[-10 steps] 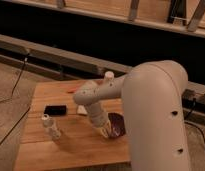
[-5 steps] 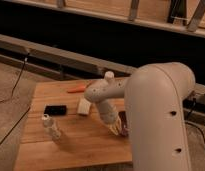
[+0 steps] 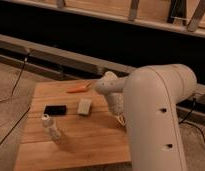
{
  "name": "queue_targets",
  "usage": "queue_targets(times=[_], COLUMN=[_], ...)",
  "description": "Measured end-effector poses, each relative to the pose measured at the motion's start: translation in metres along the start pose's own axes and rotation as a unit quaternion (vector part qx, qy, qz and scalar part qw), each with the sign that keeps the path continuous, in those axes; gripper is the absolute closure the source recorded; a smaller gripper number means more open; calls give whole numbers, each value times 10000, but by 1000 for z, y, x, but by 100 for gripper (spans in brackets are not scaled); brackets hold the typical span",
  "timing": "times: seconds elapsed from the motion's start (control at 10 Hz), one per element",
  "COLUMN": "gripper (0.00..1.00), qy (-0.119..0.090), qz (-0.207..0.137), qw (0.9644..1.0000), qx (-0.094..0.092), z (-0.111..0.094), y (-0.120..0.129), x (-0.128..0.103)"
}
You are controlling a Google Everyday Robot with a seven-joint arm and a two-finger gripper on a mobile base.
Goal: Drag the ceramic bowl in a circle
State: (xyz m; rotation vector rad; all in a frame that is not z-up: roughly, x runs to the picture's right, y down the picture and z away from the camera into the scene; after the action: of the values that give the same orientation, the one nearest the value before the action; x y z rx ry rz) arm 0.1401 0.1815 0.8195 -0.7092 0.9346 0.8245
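Observation:
The ceramic bowl is hidden behind my large white arm point(image 3: 156, 115), which covers the right side of the wooden table point(image 3: 81, 145). My gripper point(image 3: 119, 118) reaches down at the table's right edge, just left of the arm's body, and is mostly covered by the wrist. Nothing shows between it and the table.
A small white block point(image 3: 84, 106) lies mid-table, left of the gripper. A small black rectangular device point(image 3: 55, 109) lies further left. A small white bottle point(image 3: 50, 126) stands near the front left. An orange carrot-like thing point(image 3: 78, 89) lies at the back edge. Cables run on the floor at left.
The wrist and gripper have swung right and toward the table's right edge. The dark bowl, seen at the gripper a second ago, is now covered by the arm.

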Motion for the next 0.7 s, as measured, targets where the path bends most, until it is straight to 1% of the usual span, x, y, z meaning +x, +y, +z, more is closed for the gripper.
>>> queue_targets(times=[0.2,0.3,0.4,0.5,0.7], gripper=[100,100,100,100,100], qy=[-205,-292,-425,-516,-717], qz=[206,241,244,192,-14], qw=[9995,9991,9986,9982,9970], qx=[134,172,223,255,287], z=[-14,-21,-32,-41,-60], y=[-11,-12,-9,-4,15], x=[-27,-38,-57,-70,-97])
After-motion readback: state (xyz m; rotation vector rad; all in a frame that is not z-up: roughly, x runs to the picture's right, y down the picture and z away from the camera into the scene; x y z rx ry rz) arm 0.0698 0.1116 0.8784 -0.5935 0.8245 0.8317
